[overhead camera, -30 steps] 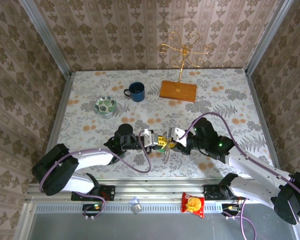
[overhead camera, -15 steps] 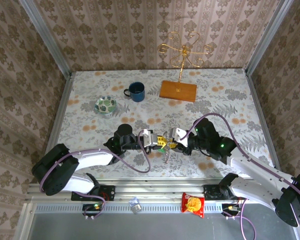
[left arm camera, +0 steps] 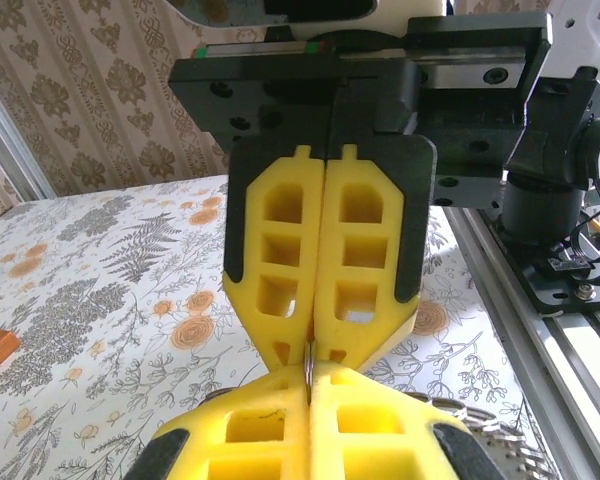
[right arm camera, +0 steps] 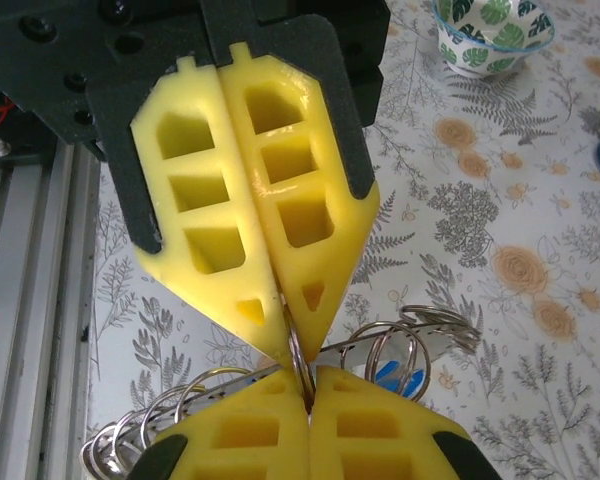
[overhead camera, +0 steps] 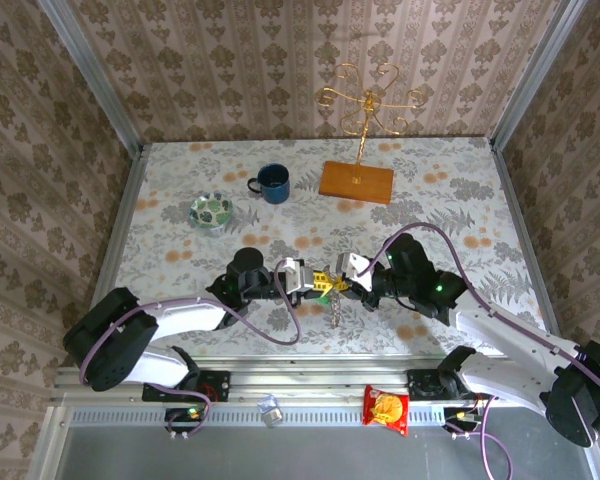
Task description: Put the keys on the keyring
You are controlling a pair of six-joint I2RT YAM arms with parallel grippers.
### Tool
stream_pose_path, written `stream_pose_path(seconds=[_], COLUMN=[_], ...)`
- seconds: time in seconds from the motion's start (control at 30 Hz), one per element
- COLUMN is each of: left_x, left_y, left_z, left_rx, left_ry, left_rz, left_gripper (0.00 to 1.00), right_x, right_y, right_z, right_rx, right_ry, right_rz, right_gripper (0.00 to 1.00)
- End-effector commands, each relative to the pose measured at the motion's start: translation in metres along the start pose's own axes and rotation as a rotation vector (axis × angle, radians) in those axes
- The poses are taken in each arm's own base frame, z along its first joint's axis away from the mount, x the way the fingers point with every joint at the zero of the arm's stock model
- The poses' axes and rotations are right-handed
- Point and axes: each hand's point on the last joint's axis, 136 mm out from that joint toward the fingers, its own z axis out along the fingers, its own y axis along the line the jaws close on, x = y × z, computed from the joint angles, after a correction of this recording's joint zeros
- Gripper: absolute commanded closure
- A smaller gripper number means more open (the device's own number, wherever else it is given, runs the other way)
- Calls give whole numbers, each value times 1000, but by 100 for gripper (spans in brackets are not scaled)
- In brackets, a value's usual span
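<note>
Top external view: one flowered table (overhead camera: 460, 200) carries two arms, the left arm (overhead camera: 180, 318) and right arm (overhead camera: 500, 335). They reach inward from the near corners and meet tip to tip over its near middle. Farther back stand one gold hook stand (overhead camera: 356, 182), one blue mug (overhead camera: 273, 183) and one green-patterned dish (overhead camera: 211, 210). One keyring (overhead camera: 334, 305), a silvery bundle of wire loops, hangs between the tips. The left gripper (overhead camera: 320, 283) and right gripper (overhead camera: 342, 285) are each pressed together, pinching one thin loop of it. One blue tag (right arm camera: 390, 375) shows among the loops; the keys cannot be counted.
</note>
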Motion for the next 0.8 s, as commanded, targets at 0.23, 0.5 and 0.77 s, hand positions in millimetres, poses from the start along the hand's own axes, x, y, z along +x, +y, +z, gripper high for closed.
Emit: stream_pose_path(seconds=[0.23, 0.5, 0.77], left_x=[7, 19, 15], left_y=[5, 9, 9], left_z=[1, 4, 5], left_rx=[-23, -33, -30], left_ry=[53, 190, 184], left_rz=[-9, 37, 50], left_gripper=[88, 88, 93], right_x=[-6, 2, -19], right_y=[8, 15, 19], right_z=[-6, -5, -2], right_rx=[-63, -133, -150], right_ry=[37, 199, 132], right_rz=[-42, -106, -127], right_gripper=[100, 100, 100])
